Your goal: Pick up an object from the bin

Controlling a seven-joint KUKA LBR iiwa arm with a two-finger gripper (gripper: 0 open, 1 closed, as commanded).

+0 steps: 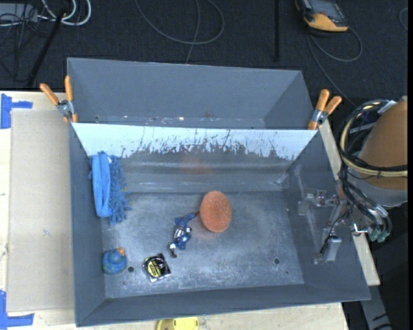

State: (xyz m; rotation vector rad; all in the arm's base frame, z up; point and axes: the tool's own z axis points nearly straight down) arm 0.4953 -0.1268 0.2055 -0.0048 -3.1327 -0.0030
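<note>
Scuffed grey metal bin (248, 253), dark cable-strewn floor (193, 26) at 12 o'clock; gripper (328, 243) at 3, spread or closed, no idea.

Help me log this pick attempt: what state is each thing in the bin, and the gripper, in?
Orange oval sponge: lying loose mid-floor.
Small blue toy: lying just left of the sponge.
Blue cloth: bunched along the left wall.
Blue round toy: resting front-left.
Black-and-yellow tape measure: lying beside the round toy.
Gripper: by the right wall, over no thing.
</note>
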